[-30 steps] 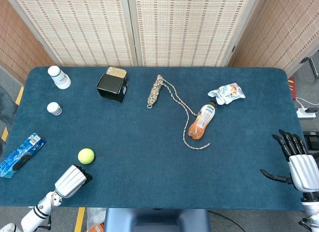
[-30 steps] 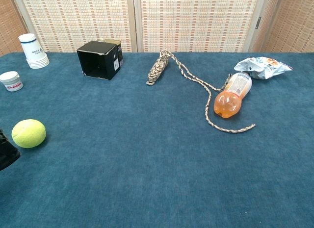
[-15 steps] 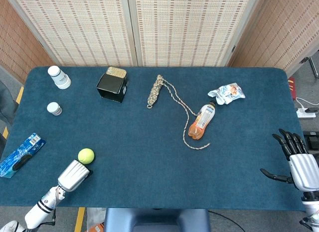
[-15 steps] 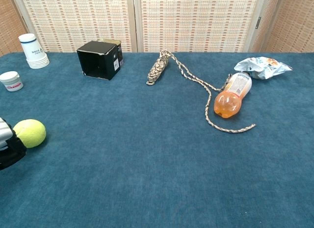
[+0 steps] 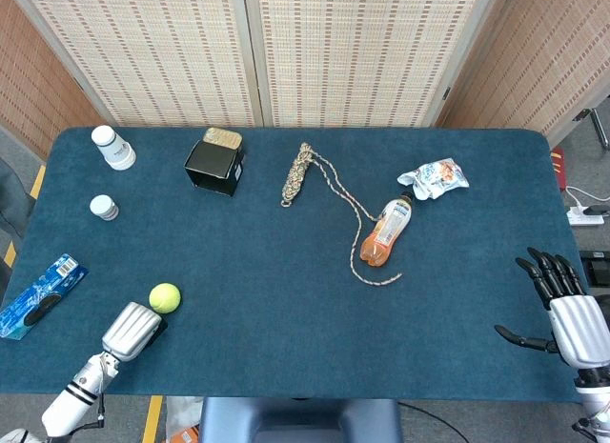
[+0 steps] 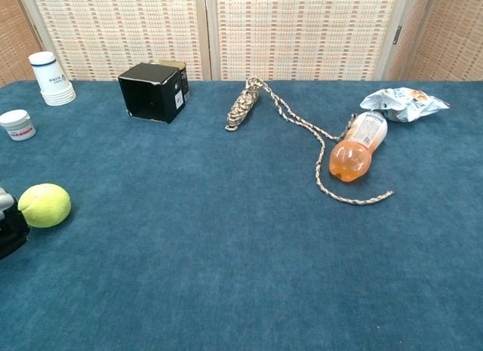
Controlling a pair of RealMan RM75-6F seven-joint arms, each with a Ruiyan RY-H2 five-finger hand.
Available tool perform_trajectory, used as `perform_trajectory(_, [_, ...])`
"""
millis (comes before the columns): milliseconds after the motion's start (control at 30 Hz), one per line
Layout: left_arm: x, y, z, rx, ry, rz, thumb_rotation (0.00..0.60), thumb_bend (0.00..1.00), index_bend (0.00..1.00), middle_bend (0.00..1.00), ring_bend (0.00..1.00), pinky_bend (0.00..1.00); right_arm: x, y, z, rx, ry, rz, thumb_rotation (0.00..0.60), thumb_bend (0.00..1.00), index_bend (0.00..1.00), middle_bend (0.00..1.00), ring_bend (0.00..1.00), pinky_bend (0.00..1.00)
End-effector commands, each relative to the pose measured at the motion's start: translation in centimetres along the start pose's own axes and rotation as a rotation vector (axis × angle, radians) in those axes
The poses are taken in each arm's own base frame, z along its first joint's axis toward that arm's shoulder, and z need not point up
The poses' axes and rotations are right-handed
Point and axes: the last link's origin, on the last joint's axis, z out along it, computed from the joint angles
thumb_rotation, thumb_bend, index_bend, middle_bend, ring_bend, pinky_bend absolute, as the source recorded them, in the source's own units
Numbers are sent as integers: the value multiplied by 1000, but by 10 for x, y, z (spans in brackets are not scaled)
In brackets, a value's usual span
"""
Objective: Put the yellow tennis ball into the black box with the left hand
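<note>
The yellow tennis ball (image 5: 164, 297) (image 6: 44, 205) lies on the blue table near its front left corner. My left hand (image 5: 132, 331) sits just in front and to the left of the ball, close to it, holding nothing; only its silver back and a dark edge (image 6: 9, 229) show, and its fingers are hidden. The black box (image 5: 215, 164) (image 6: 153, 91) stands far off at the back left, its open side facing the front. My right hand (image 5: 564, 314) hovers at the front right edge with its fingers spread and empty.
A stack of white cups (image 5: 112, 147) and a small white jar (image 5: 104, 208) stand at the far left. A blue packet (image 5: 38, 295) lies at the left edge. A braided rope (image 5: 329, 200), an orange bottle (image 5: 387, 231) and a snack bag (image 5: 436, 178) lie right of the middle.
My left hand has shifted left and slightly back along the front edge, staying beside the ball. The ball and the right hand have stayed put.
</note>
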Motion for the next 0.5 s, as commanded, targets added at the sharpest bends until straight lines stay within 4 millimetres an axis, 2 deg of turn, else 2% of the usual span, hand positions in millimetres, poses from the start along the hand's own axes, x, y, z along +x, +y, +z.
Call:
perform_trajectory(33, [-1, 3, 5, 0, -8, -9, 600, 686, 1000, 1000, 1000, 1000, 0, 0, 0, 1, 1, 0, 600, 0, 114, 0, 0, 0])
perform_trajectory(233, [-1, 10, 16, 13, -14, -21, 600, 685, 1000, 1000, 1000, 1000, 0, 0, 1, 3, -1, -1, 600, 0, 117, 0, 0, 0])
perform_trajectory(500, [-1, 5, 38, 55, -37, -50, 600, 685, 1000, 1000, 1000, 1000, 1, 1, 0, 8, 6, 4, 600, 0, 120, 0, 0, 0])
